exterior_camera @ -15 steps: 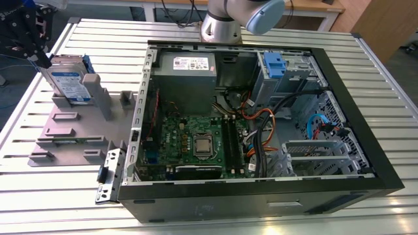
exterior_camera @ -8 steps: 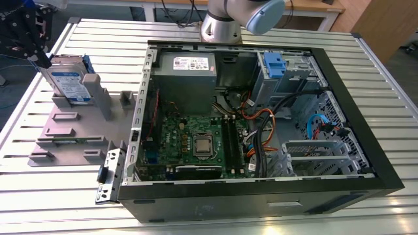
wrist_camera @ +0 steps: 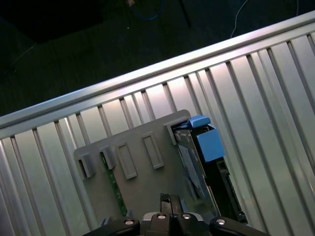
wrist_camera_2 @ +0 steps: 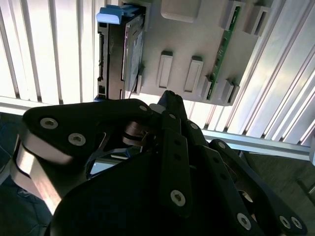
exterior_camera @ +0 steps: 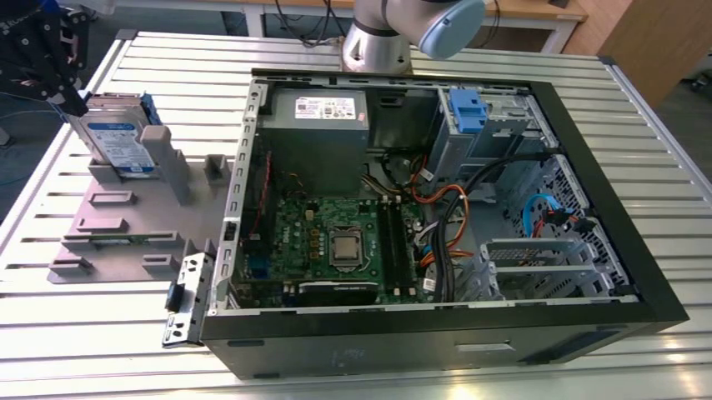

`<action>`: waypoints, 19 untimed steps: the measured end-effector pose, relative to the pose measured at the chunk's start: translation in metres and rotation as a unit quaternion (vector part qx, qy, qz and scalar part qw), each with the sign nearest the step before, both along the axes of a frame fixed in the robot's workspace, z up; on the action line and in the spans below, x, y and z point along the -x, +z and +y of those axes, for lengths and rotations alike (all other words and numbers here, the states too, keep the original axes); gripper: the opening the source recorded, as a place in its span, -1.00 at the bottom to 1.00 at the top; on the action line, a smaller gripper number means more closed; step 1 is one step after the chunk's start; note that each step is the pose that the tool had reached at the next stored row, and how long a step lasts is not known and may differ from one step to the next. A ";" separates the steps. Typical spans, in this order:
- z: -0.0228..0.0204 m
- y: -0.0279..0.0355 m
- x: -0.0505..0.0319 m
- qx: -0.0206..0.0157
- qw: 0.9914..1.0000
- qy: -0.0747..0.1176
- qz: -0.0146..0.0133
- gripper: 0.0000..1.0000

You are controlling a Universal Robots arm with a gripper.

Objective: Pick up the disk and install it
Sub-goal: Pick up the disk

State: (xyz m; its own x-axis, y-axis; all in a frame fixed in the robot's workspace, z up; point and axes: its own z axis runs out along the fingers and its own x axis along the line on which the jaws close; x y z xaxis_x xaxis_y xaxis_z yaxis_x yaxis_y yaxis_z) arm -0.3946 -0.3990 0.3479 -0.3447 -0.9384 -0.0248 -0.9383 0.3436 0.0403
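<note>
End effector [exterior_camera: 76, 104], closed and empty, hangs near the top edge of the disk [exterior_camera: 120, 140], which stands on edge in a grey rack [exterior_camera: 112, 225] on the worktop [exterior_camera: 656, 167]; judged rigid, weighty and shock-sensitive, best gripped across its flat faces.

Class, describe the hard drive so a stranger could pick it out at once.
Find the open black computer case; on the exterior view's left of it lies a flat grey fixture plate. At the plate's far end a flat rectangular metal hard drive stands on edge. Its blue-and-white label and blue plastic rails set it apart from the plain grey blocks beside it.
</note>
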 end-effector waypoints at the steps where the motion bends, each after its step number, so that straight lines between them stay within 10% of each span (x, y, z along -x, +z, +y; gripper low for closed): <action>1: 0.0000 0.0000 0.0000 0.000 1.000 0.001 0.000 -0.80; 19: 0.0000 -0.0001 0.0000 0.000 1.000 0.012 0.000 -0.80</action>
